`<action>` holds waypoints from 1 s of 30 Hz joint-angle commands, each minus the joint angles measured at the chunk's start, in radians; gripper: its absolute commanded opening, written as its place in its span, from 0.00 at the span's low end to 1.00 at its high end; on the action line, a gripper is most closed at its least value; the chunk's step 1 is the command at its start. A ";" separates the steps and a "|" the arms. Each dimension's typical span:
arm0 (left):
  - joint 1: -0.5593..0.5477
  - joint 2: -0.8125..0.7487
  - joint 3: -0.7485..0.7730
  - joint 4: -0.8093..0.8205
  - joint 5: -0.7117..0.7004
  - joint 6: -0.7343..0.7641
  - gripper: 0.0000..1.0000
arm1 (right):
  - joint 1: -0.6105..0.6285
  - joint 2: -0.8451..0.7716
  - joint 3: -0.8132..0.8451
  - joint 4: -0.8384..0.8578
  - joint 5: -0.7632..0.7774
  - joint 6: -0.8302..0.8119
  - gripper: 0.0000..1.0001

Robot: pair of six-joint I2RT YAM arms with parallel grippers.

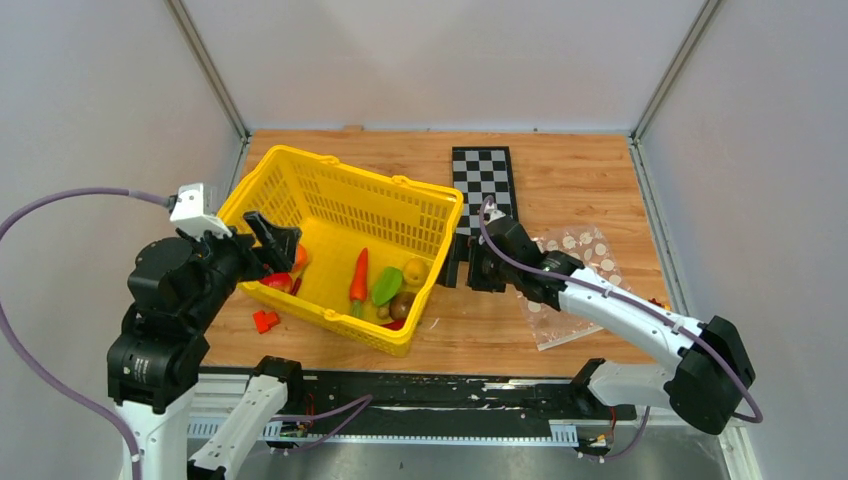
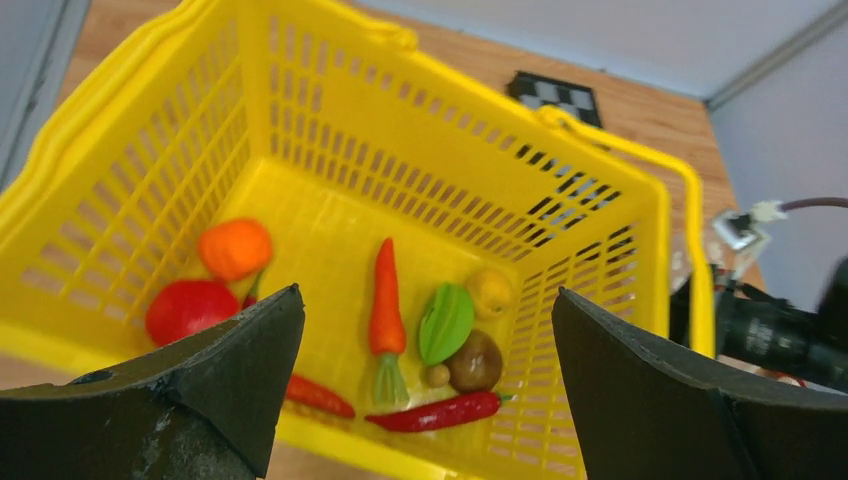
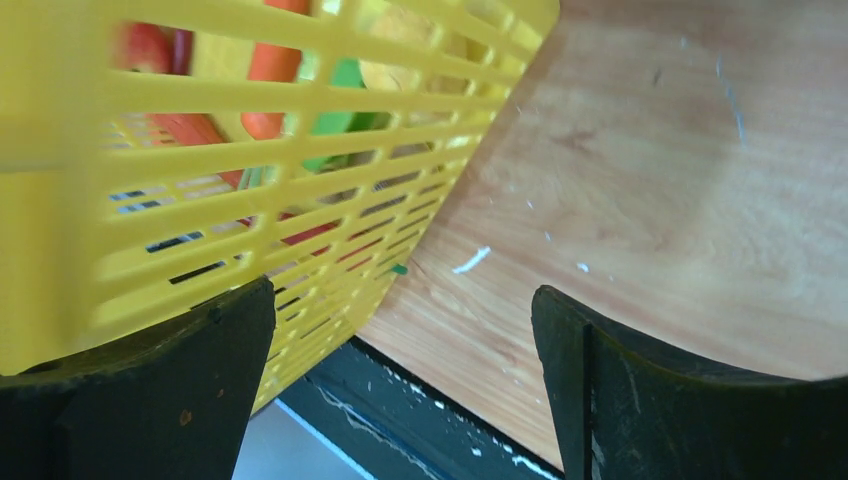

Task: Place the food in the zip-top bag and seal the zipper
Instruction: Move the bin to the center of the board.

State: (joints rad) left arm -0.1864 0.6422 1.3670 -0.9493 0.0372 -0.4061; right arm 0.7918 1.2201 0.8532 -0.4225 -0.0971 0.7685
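- Pale wooden tabletop (image 1: 590,170) enclosed by grey walls (image 1: 440,60); both arms reach in from its near edge.
- Food: every piece lies in the yellow mesh basket (image 1: 350,172), ahead of and below the left pincer (image 2: 425,300). The orange (image 2: 235,248) and tomato (image 2: 190,310) sit off its left finger. The carrot (image 2: 385,300) and green pepper (image 2: 447,320) lie straight ahead between the jaws. The lemon (image 2: 490,292), brown ball (image 2: 475,362) and red chili (image 2: 440,412) lie toward its right finger.
- Left pincer: jaws wide, holding nothing, poised over the basket's near rim.
- Zip-top bag (image 1: 585,248): flat on the tabletop behind the right pincer (image 3: 400,295), partly under that arm and apart from the basket. Its zipper cannot be made out.
- Right pincer: jaws wide and empty, low beside the basket's outer wall, with mesh before its left finger and bare wood before its right.
- Judged step: the first pick.
  - The carrot looks the easiest piece, lying apart from the walls.
  - Descend clear of the rim and close across the carrot's narrow body.
  - Round pieces may roll from the fingers.
  - The right pincer would serve better back at the bag's mouth.
- Small red block (image 1: 265,321): on the tabletop outside the basket, below the left pincer; leave it.
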 commanded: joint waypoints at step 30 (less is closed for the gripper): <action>0.005 0.088 -0.454 0.285 -0.004 -0.186 1.00 | 0.006 -0.115 -0.058 0.033 0.130 -0.173 1.00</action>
State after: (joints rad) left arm -0.1814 0.6353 0.8963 -0.9699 -0.0338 -0.6193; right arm 0.7956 1.1660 0.7807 -0.3737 -0.0643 0.6586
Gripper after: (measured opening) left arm 1.000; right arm 0.998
